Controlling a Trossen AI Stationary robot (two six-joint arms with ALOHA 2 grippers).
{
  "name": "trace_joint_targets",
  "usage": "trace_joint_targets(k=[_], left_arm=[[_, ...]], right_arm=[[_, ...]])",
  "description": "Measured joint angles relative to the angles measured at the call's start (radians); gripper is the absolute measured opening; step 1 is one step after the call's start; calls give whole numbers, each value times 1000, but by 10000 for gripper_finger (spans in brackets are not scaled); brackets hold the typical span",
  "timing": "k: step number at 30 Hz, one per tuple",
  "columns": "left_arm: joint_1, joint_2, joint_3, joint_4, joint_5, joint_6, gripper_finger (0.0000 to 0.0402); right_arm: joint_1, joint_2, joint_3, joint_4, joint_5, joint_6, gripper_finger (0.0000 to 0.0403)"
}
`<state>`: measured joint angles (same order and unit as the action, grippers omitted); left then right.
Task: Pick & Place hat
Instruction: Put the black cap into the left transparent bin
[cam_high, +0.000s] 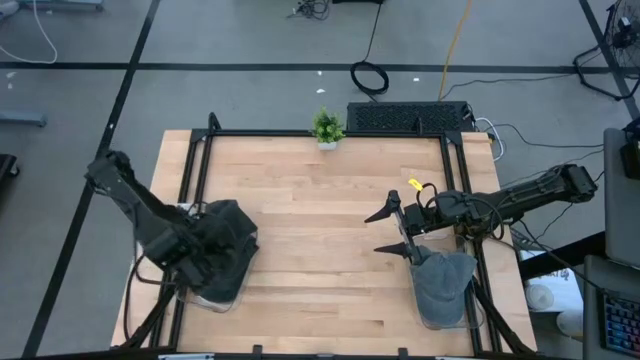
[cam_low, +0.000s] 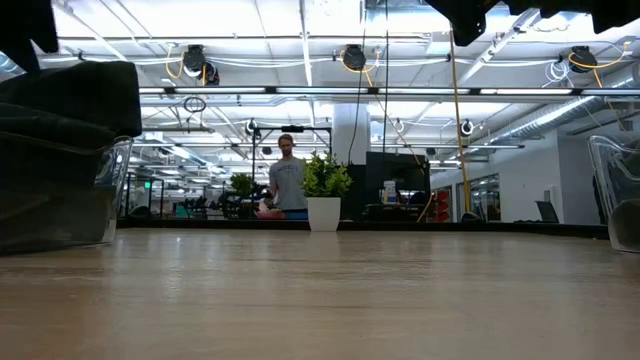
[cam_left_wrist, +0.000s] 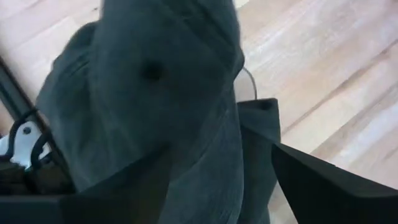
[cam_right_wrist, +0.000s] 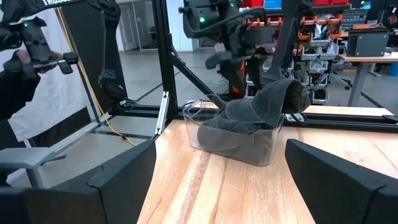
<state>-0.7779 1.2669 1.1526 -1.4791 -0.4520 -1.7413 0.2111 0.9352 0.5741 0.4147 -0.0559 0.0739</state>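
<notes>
Left tool (cam_left_wrist: 205, 186) over hat (cam_left_wrist: 161, 93)

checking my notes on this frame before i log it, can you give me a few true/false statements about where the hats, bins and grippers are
1. A dark hat sits in a clear bin at the table's left side. True.
2. The left gripper is over that dark hat. True.
3. The right gripper is shut on a hat. False: it is open and empty, over bare wood.
4. A small potted plant stands at the middle of the table's far edge. True.
5. The bin at the table's right side is empty. False: a grey hat lies in it.
6. The potted plant lies tipped over. False: it stands upright.
</notes>
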Motion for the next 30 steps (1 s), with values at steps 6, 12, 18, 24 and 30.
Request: trace_joint_targets(k=[6,12,18,24,30], left_arm=[[54,45,0,-91,35,5,252],[86,48,0,-94,35,31,224],[94,48,0,-90,59,-144,221],[93,55,0,-91,134,-106,261],[93,55,0,-92,91,-66,307]], right_arm=[[0,0,0,0,0,-1,345],[0,0,0,-4,-1,-6,345],[2,0,0,-11,-1,-7,345],[27,0,0,-15,-1,-12,345],[41,0,0,-15,-1,-29,345]])
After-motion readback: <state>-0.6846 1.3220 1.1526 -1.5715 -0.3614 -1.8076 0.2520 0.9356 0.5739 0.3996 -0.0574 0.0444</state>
